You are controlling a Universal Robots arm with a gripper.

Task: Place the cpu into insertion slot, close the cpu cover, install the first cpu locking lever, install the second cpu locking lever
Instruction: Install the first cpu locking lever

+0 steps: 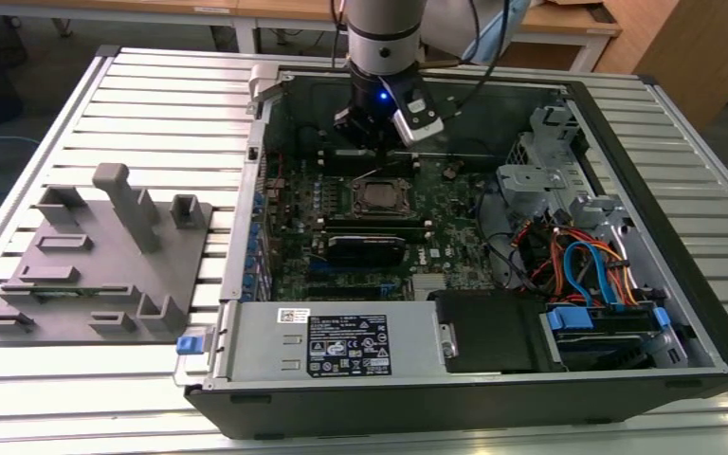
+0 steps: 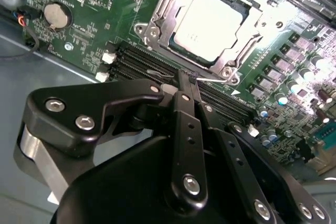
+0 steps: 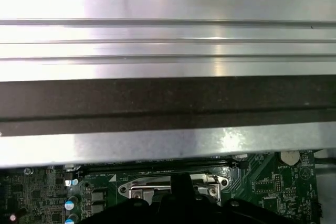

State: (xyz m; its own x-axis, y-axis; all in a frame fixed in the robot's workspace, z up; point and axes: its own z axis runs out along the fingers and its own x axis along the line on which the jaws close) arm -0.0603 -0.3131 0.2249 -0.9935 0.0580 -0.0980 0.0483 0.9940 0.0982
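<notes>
In the second wrist view the cpu (image 2: 210,20), a silvery square chip, lies flat in the insertion slot (image 2: 157,11) on the green board. The cpu cover (image 2: 251,38), a thin silver frame, lies down around the chip. My gripper (image 2: 186,80) is shut, its two black fingers pressed together with the tips just beside the socket's edge, over the long black slots. A thin lever wire (image 2: 212,80) runs along that socket edge by the tips. In the exterior view the gripper (image 1: 367,144) hangs inside the case just behind the socket (image 1: 377,197).
The open computer case (image 1: 617,142) lies on a slatted metal table (image 1: 149,104). A grey power supply box (image 1: 326,341) is at the front, with cables and a drive cage (image 1: 554,180) on the exterior view's right. A grey fixture (image 1: 99,265) stands on the exterior view's left.
</notes>
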